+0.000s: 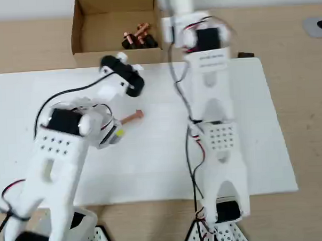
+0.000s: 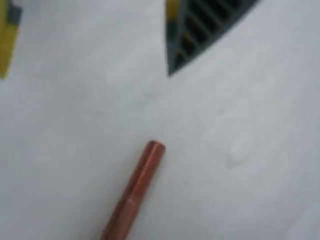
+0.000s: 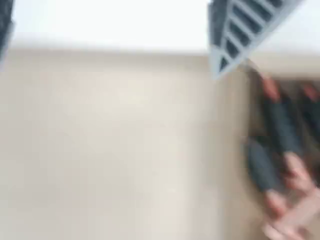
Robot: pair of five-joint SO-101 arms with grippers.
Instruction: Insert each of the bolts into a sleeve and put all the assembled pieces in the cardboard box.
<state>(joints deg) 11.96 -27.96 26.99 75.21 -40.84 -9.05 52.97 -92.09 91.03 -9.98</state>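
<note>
On the white mat (image 1: 248,148) covering the worktop (image 1: 304,93), a copper bolt (image 1: 133,117) (image 2: 137,190) lies just right of the left claw (image 2: 87,70), which hangs open, seemingly lined up to take it. Farther off, the right claw (image 3: 112,55) gapes empty just right of the cardboard box (image 1: 82,33), where the assembled pieces (image 1: 138,37) lie.

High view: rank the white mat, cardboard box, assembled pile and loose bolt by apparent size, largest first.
1. white mat
2. cardboard box
3. assembled pile, inside the box
4. loose bolt, lying on the mat
</note>
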